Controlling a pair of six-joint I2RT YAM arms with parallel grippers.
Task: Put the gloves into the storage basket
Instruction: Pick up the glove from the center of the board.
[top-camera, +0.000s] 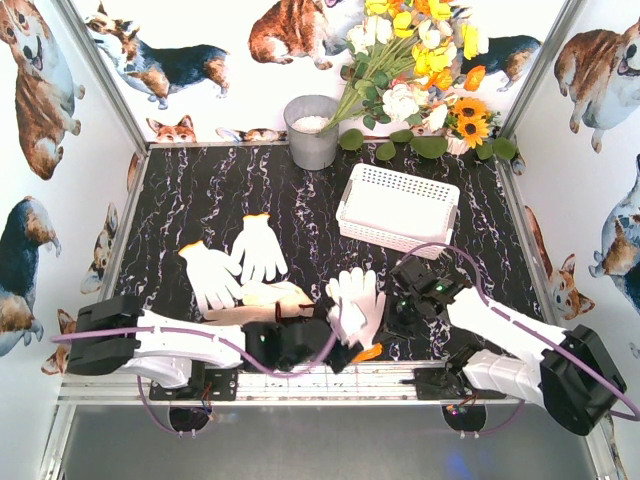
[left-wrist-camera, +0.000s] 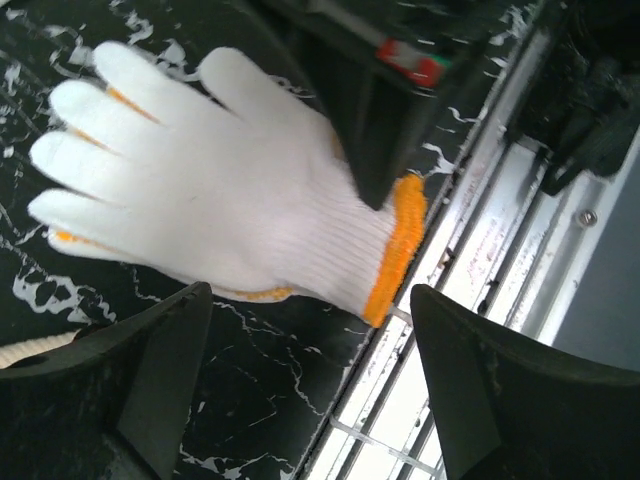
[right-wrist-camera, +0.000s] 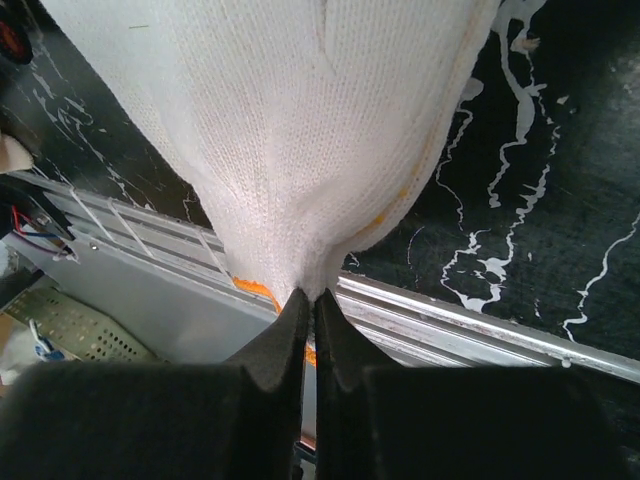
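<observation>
- Glove (top-camera: 356, 298), cream-white knit with an orange cuff: lies at the near edge of the table, about mid-width. The cuff is toward the rail (left-wrist-camera: 500, 250) and the fingers point to the far edge.
- Right gripper (right-wrist-camera: 310, 300): jaws pressed together on a small fold of this glove's knit by the cuff, with the fabric bunching into the pinch.
- Left gripper (left-wrist-camera: 310, 300): jaws spread wide with nothing between them, raised over the near edge, the same cuff just ahead.
- Storage basket (top-camera: 390, 236), white with slotted sides: on the right half of the table toward the far edge, well apart from the pinched glove.
- Stock not yet handled: two more gloves (top-camera: 232, 262) lie flat side by side, left of centre. A cream piece (top-camera: 265, 295) just nearer the edge is likely another glove.
- Step in hand, as I judge it: the right arm holds its glove by the rail and hands it to the left gripper.
- Method: I would first bring the left arm in to grip the glove, since its fingers flank the cuff.
- Method: I would keep the right jaws shut until the left ones hold the glove, then open them.
- Method: Later, I would keep the drooping knit above the basket's near wall and let go over its middle.
- Risk: the pinch holds only a thin fold and may slip under a quick swing.
- Not the target: grey bucket (top-camera: 312, 135) at the far edge.
</observation>
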